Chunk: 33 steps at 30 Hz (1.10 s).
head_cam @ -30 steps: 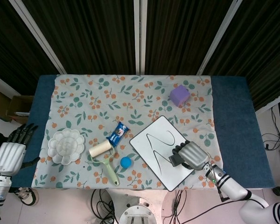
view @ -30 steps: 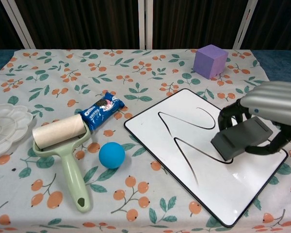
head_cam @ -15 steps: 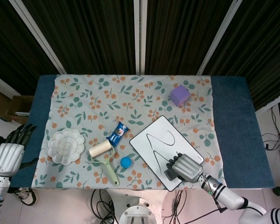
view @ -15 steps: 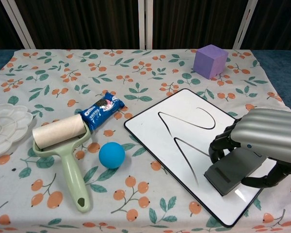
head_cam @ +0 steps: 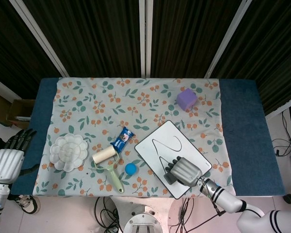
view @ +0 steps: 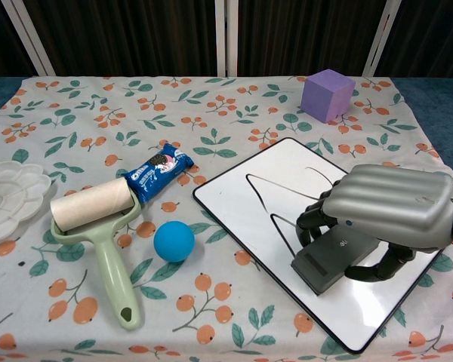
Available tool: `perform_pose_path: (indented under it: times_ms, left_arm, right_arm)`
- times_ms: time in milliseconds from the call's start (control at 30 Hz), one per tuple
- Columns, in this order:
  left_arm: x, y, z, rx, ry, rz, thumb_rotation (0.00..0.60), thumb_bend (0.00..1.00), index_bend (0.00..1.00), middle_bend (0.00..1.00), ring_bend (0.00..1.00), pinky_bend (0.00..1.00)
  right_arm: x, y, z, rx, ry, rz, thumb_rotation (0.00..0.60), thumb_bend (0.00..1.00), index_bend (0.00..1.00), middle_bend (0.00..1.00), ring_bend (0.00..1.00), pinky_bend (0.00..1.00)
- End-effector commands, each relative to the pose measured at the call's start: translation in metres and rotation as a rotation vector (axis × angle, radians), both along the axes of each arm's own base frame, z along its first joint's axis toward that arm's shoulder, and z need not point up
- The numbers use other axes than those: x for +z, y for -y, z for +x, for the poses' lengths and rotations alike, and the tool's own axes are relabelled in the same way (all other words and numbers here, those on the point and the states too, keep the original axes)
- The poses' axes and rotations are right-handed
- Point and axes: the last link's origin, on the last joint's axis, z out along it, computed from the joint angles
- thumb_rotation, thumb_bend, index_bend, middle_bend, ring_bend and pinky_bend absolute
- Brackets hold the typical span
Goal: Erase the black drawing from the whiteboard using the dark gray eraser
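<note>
Floral cloth on table. Whiteboard front-right w/ black drawing partly left; right hand grips dark gray eraser on it. Left hand off-table, fingers extended, empty.

Dark gray eraser lies flat at the whiteboard's six o'clock — black drawing at twelve.
</note>
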Motion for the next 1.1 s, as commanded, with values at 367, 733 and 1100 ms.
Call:
perform_pose_path:
  times_ms: [367,733,1100]
  left_arm:
    - [0.001,0.0,-0.006,0.017,0.009,0.003,0.6,0.0,0.07,0.07,0.04,0.16]
    - [0.007,0.0,-0.009,0.018,0.009,0.011,0.6,0.0,0.08,0.07,0.04,0.16]
    - [0.012,0.0,-0.009,0.021,0.002,0.02,0.6,0.0,0.08,0.07,0.04,0.16]
  right_arm:
    - [-0.014,0.022,0.022,0.017,-0.017,-0.026,0.6,0.29,0.85,0.75,0.66,0.78]
    - [-0.034,0.053,0.044,-0.023,-0.003,-0.051,0.6,0.3,0.85,0.75,0.66,0.78]
    - [-0.046,0.085,0.069,-0.035,0.007,-0.113,0.6,0.3,0.85,0.75,0.66,0.78]
